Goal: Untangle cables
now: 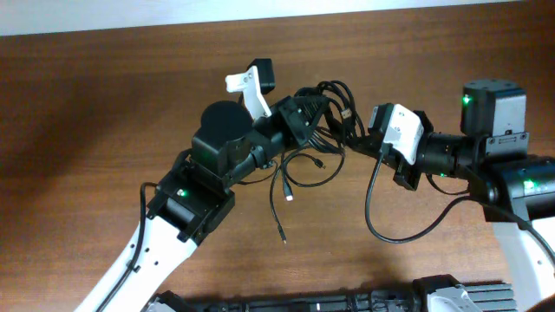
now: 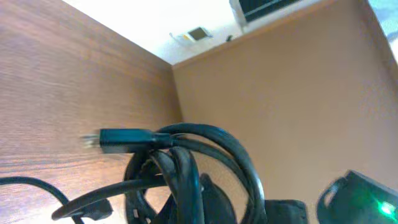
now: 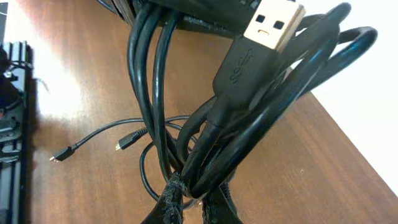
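The cables (image 1: pixel 334 106) are a looped black bundle held above the table between both arms. My left gripper (image 1: pixel 303 120) is shut on the bundle's left side. In the left wrist view the loops (image 2: pixel 205 162) and a black plug (image 2: pixel 124 138) rise from its fingers (image 2: pixel 208 208). My right gripper (image 1: pixel 360 132) is shut on the bundle's right side. In the right wrist view its fingers (image 3: pixel 193 202) pinch several strands (image 3: pixel 249 124) under a USB plug (image 3: pixel 273 25). Thin cable ends (image 1: pixel 284 198) hang down above the table.
The wooden table (image 1: pixel 104 104) stretches left and back. A thicker black wire (image 1: pixel 381 227) fixed to the right arm loops over the front right. A black rack (image 3: pixel 12 124) lies at the front edge. Thin plug ends (image 3: pixel 62 154) hang above the wood.
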`<state>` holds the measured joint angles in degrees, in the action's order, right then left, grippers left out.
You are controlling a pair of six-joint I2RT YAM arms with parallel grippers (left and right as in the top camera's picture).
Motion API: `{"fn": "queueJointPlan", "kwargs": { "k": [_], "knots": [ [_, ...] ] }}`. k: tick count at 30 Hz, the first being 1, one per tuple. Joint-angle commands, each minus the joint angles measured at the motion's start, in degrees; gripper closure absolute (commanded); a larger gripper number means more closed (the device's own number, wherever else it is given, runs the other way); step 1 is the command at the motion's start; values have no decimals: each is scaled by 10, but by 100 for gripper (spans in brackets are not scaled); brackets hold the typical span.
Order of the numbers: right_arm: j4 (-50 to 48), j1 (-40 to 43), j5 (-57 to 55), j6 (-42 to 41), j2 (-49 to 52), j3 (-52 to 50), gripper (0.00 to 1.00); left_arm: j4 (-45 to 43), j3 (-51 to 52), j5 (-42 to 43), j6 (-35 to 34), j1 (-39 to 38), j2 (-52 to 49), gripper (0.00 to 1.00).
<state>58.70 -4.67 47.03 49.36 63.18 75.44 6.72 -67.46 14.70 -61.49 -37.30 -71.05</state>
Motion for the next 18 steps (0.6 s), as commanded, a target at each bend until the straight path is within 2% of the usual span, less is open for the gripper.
{"fn": "queueJointPlan", "kwargs": {
  "k": [1, 4, 6, 8, 9, 10, 13, 15, 18],
  "knots": [
    [-7, -1, 2, 0, -2, -2, 96, 6, -10, -64, 23, 22, 7, 100],
    [-48, -1, -81, -94, -2, -2, 96, 7, -10, -22, 70, 22, 7, 100],
    [-68, -1, -118, -141, -2, -2, 96, 7, -10, 10, 162, 22, 7, 100],
    [-76, -1, -117, -141, -2, -2, 96, 22, -10, 16, 250, 22, 7, 100],
    [-87, -1, -117, -141, -2, -2, 93, 45, -10, 16, 287, 22, 7, 100],
    [-91, -1, -118, -141, -2, -2, 87, 53, -10, 17, 292, 22, 7, 100],
    [-93, -1, -118, -141, -2, -2, 56, 58, -10, 26, 305, 22, 7, 100],
    [-93, -1, -118, -144, -2, -2, 42, 58, -10, 27, 305, 22, 7, 100],
    [-92, -1, -117, -159, -2, -2, 35, 56, -10, 27, 305, 22, 7, 100]
  ]
}}
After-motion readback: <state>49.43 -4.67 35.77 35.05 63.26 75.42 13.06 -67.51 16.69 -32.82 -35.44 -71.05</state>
